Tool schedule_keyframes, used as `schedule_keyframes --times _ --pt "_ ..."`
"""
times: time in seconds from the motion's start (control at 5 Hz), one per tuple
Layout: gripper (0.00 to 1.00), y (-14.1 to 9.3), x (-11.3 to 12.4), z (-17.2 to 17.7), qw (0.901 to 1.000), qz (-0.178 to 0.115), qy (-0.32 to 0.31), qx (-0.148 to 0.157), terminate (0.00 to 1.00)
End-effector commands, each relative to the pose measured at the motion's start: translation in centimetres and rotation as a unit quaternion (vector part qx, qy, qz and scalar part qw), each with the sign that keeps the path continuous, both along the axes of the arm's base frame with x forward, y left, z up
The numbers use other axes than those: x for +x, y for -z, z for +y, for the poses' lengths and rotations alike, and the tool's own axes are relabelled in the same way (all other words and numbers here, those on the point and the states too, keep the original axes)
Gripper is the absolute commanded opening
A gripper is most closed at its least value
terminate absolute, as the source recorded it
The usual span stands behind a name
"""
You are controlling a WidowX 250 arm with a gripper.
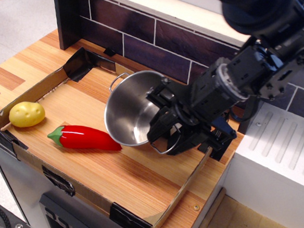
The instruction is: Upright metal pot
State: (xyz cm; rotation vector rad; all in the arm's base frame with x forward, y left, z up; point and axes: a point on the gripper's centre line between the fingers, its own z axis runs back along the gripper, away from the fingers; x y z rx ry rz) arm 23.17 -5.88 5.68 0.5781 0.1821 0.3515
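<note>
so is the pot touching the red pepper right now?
Cannot tell. In the only view, the metal pot, tilted in the gripper, has its lower rim overlapping the red pepper's right end; no gap or contact shows.

- There is one view only, from a camera set high above the near corner of the wooden tray (136, 183) and angled steeply down across it.
- It faces the dark tiled back wall (147, 33), which runs across the top of the picture behind the gripper (164, 126).
- The camera sits fairly close: the tray fills most of the picture, and the arm is cut off by the top edge.
- The gripper lies just right of centre, with the metal pot (129, 110) at its left.
- Farther to that side are a red pepper (85, 138) and a yellow potato (26, 114).
- A white ribbed surface (282, 149) lies on the gripper's other side, by the right edge.
</note>
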Motion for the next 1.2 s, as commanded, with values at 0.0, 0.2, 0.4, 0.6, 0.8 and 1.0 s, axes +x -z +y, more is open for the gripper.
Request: schedule_keyframes --times 0.0,0.2,0.4,0.6,0.8,1.0 --pt "1.0 -1.2 1.1 -0.8 0.9996 -0.022 -0.003 -0.017 0.0" --pt "1.0 -1.8 1.4 -0.7 0.9983 -0.053 0.018 -0.015 0.0" --pt "1.0 -2.6 1.8 -0.6 0.9972 -0.071 0.018 -0.019 0.0" --pt "1.0 -3.2 2.4 -0.4 0.9933 -0.11 0.024 -0.025 0.0" --pt "1.0 -4.4 2.9 -0.3 0.9889 -0.139 0.026 -0.045 0.0" --pt "1.0 -7.7 2.8 -0.1 0.9801 -0.169 0.02 -0.103 0.0"
